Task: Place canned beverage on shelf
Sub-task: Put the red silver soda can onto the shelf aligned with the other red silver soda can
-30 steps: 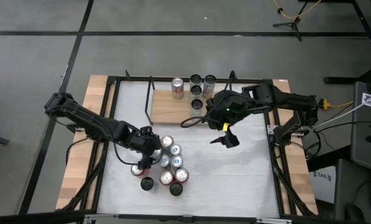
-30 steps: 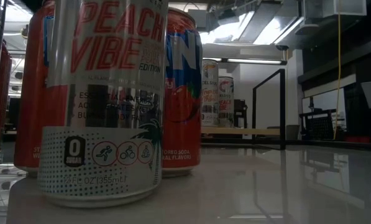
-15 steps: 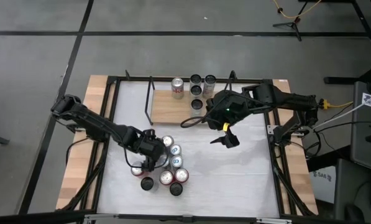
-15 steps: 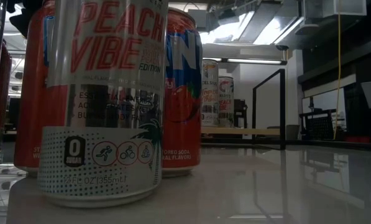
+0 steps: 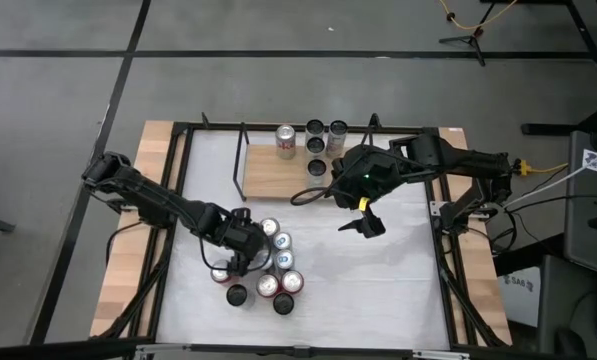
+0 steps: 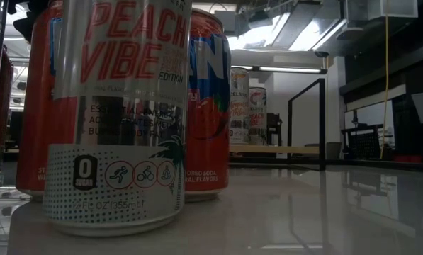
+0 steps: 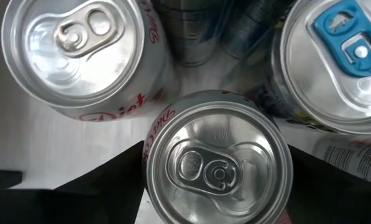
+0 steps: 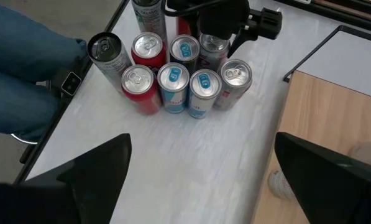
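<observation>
In the low view a silver Peach Vibe can (image 6: 119,113) stands nearest, with a red can (image 6: 210,106) behind it. From above, about nine cans cluster (image 5: 274,262) at lower centre of the white tabletop (image 5: 398,280). The left gripper (image 5: 240,250) is over a silver diet-cola can (image 7: 217,168), its fingers (image 7: 98,186) closed against both sides. The right gripper (image 5: 363,222), fingers wide open, hovers at centre right. Farther up, the light-wood shelf (image 5: 278,175) carries five cans.
</observation>
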### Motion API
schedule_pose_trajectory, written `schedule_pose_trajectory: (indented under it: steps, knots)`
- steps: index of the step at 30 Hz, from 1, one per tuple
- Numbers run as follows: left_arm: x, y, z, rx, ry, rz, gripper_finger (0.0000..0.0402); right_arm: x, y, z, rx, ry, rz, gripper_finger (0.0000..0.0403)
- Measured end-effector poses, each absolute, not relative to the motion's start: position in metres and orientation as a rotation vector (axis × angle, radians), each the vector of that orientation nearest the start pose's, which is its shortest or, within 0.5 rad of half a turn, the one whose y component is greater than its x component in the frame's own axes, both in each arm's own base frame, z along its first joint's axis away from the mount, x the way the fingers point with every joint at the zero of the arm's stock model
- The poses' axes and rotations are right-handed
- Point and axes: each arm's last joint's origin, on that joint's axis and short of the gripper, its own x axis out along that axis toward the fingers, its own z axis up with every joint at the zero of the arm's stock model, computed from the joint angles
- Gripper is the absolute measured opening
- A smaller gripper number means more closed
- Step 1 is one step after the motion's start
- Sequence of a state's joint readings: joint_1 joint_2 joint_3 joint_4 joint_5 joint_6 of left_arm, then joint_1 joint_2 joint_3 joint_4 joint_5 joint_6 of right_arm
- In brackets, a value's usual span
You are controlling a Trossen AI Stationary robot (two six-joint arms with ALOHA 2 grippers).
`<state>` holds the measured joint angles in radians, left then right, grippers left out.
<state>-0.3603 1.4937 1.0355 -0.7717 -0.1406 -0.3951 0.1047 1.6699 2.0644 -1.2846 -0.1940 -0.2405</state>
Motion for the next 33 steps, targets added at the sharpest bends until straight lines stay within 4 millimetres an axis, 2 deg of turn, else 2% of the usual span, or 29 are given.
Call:
schedule_pose_trajectory:
  steps: [24, 33]
  knots:
    - [0.2637, -0.0877, 0.2210, 0.186, 1.221, -0.218, 0.0293, 0.3076, 0.0378, 0.4411, -0.183, 0.853, 0.384, 0.0390]
    - [0.2636, -0.0879, 0.2210, 0.179, 1.223, -0.222, 0.0307, 0.3075, 0.0379, 0.4411, -0.183, 0.853, 0.384, 0.0390]
